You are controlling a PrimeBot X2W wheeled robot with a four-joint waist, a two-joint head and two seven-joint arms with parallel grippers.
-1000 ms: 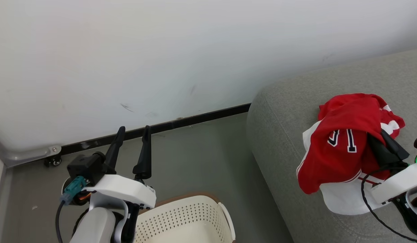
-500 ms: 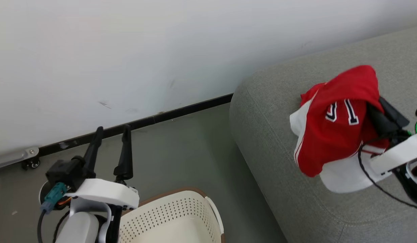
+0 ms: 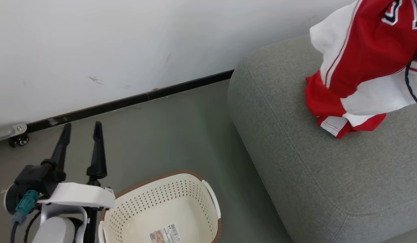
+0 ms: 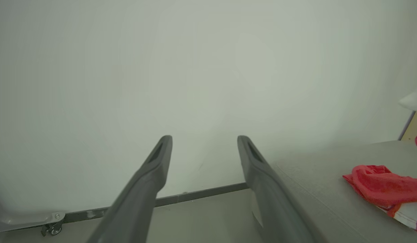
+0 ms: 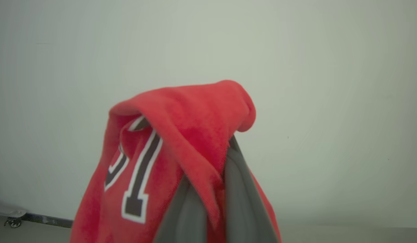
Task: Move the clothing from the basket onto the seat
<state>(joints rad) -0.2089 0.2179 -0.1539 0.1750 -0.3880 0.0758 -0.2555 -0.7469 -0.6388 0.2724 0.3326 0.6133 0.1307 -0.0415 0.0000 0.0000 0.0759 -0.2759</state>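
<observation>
The basket point(image 3: 161, 194) looks emptied but for 1 paper label point(image 3: 164, 233), and the clothing point(image 3: 360, 57) hangs pinched in the right gripper point(image 5: 213, 175), hem touching the seat point(image 3: 313, 175) near its far edge, so seemingly only lowering and release are left; the left gripper point(image 3: 82, 125) stands spread.

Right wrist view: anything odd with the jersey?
Yes. The jersey is hooded over the right gripper, jaws shut on a fold, not hanging free; it may snag on release. Its hem rests bunched on the seat.
</observation>
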